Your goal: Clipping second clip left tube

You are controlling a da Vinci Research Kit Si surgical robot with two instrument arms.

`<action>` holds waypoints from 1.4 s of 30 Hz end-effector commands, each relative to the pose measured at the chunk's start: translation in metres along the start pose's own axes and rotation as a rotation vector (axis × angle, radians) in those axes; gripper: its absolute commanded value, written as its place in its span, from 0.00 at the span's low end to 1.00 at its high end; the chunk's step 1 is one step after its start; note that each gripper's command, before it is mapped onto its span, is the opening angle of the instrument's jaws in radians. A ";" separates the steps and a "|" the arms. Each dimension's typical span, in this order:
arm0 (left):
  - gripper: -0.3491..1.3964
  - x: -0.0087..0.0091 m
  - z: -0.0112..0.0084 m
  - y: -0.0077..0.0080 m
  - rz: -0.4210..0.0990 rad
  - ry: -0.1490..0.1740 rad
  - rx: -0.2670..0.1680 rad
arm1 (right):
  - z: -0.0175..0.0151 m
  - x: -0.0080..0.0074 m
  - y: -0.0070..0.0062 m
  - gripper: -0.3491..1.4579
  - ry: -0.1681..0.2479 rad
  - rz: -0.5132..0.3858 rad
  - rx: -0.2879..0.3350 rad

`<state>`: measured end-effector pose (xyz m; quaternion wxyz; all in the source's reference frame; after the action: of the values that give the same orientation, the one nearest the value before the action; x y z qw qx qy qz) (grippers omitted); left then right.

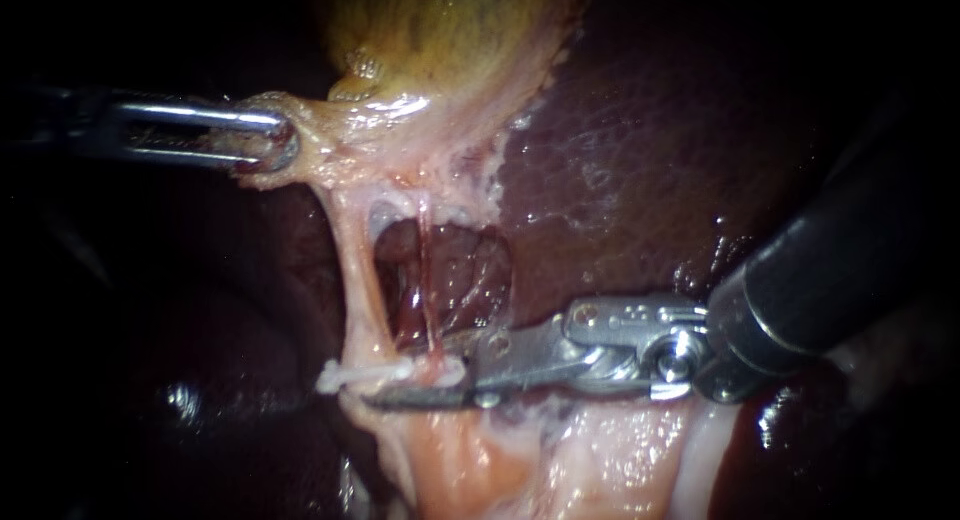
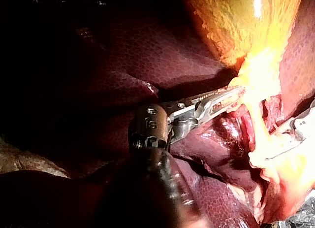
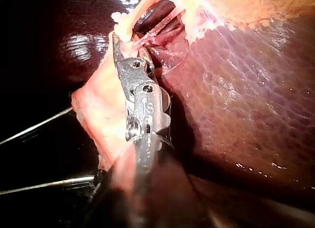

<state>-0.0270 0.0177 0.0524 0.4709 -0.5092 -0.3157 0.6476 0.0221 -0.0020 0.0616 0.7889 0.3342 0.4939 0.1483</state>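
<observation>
Left instrument: jaws clamped on pale tissue under gallbladder. Left tube hangs taut below that grip. Right instrument: jaws partly open around left tube's lower end, one each side. White clip sits on tube at jaw tips, poking past them. Thin right tube runs down to upper jaw. Liver behind.

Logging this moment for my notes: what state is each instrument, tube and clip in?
Left instrument: jaws shut on the gallbladder at its neck.
Right instrument: tip at the left tube's lower end, by the clip.
Left tube: stretched, uncut.
Clip: white, lying across the left tube.
Right tube: thin, uncut, no clip visible.
</observation>
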 end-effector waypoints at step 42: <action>0.00 0.0000 -0.0003 0.0000 0.000 -0.001 -0.001 | -0.0088 0.0016 0.0004 0.47 0.142 0.017 0.016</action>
<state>-0.0267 0.0177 0.0524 0.4705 -0.5092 -0.3162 0.6476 0.0152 0.0025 0.0579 0.7438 0.3352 0.5512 0.1746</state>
